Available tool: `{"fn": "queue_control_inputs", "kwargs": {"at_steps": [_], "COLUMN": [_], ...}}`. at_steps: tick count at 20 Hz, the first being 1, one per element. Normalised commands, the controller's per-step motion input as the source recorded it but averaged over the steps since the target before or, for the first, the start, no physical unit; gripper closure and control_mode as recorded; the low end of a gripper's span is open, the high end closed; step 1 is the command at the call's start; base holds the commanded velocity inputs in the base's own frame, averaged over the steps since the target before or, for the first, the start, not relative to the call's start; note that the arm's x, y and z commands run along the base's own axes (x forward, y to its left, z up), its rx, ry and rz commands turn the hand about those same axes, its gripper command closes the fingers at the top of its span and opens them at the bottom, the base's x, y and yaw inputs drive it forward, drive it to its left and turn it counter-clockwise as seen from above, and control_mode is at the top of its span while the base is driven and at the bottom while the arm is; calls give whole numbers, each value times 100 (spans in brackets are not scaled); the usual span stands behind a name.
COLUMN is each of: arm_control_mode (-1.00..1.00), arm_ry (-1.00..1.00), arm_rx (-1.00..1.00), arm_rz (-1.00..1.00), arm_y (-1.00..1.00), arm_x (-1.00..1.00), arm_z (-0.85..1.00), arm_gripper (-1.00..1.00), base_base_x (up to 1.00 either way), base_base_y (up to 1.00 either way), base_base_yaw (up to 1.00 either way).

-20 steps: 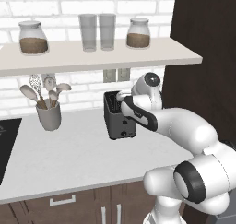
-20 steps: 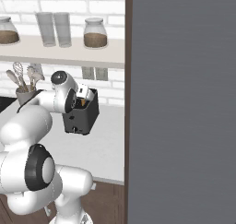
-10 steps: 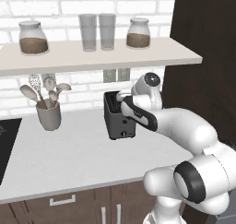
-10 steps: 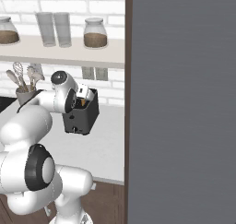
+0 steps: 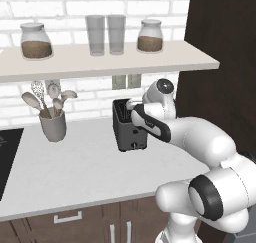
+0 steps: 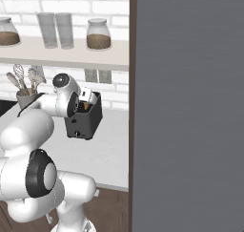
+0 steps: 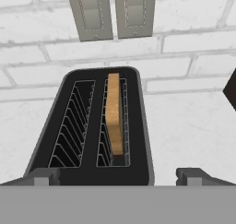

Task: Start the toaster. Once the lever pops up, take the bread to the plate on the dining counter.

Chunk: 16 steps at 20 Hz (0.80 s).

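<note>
Bread (image 7: 114, 112) sits upright in the slot of the toaster (image 7: 92, 126) that falls on the tool's right in the hand view; the other slot is bare wire. Slice stands edge-on just ahead of and below the tool (image 7: 117, 176), roughly centred between the fingertips. Tool is spread fully wide, holding nothing, both tips hovering over the near end of the toaster top. Toaster is on the white counter (image 5: 75, 172), close to the brick wall; two outlet plates (image 7: 110, 11) are straight beyond the tool on that wall. Utensil cup (image 5: 52, 124) is well off to one side, and a shelf (image 5: 100, 62) with jars and glasses runs overhead. Can't tell from here whether the lever is up or down; it isn't visible. Plate and dining counter aren't nearby. Risks, my read: if the tool drops straight down, one finger probably lands on the toaster's centre rib or the slot wires rather than beside the slice, so it jams or shoves the toaster back into the wall. Slice is thin and edge-on, so closing off-centre could tip or crumble it. Lifting too high risks the wrist clipping the shelf above.
</note>
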Motion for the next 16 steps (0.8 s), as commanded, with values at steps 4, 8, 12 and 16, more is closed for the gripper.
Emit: {"fn": "queue_control_inputs", "kwargs": {"at_steps": [4,8,12,16], "arm_control_mode": [-100,-100,-100,-100], "arm_ry": [0,0,0,0], "arm_rx": [0,0,0,0], "arm_rz": [0,0,0,0], "arm_y": [0,0,0,0], "arm_x": [0,0,0,0], "arm_z": [0,0,0,0], "arm_gripper": [-100,-100,-100,-100], "base_base_x": [0,0,0,0], "base_base_y": [0,0,0,0], "base_base_yaw": [0,0,0,0]}}
